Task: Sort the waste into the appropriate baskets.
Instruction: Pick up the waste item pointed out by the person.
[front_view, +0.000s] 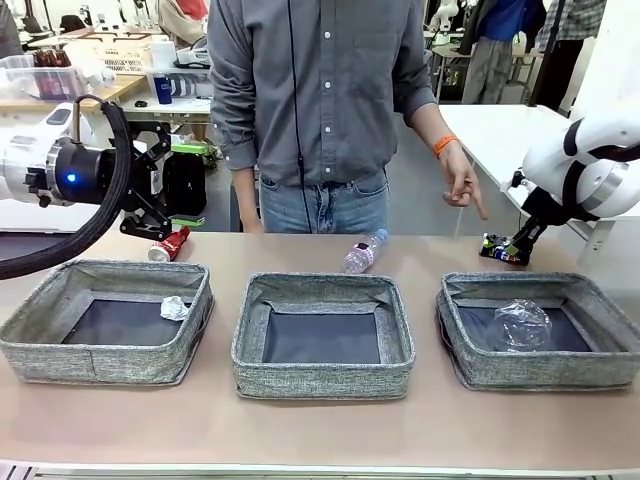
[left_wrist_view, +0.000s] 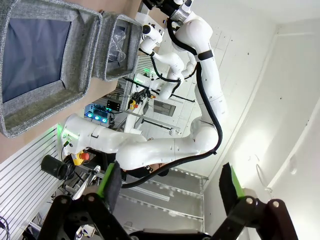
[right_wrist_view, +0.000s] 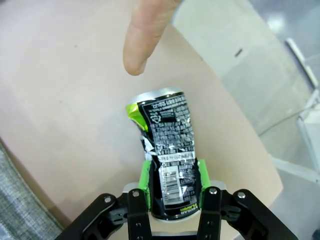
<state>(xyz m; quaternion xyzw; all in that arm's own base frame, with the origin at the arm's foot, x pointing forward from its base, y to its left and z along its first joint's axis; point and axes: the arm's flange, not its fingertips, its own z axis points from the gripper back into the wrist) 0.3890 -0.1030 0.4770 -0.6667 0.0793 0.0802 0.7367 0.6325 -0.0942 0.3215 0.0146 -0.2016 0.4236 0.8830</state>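
your right claw (right_wrist_view: 173, 182) has its green pads pressed on the sides of the crushed dark can (right_wrist_view: 167, 145), lying on the table (front_view: 320, 430) behind the right basket (front_view: 540, 370), likely to lift it for sorting. a person's finger (right_wrist_view: 145, 35) points at it. your left claw (left_wrist_view: 170, 175) hangs wide open, empty.

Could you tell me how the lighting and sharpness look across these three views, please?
Front view: even room light, soft shadows, glints on the clear cup. Left wrist view: rolled sideways with a wide-angle bend, and the pale wall is washed out. Right wrist view: the print on the can is sharp, while the person's finger near the lens is slightly soft.
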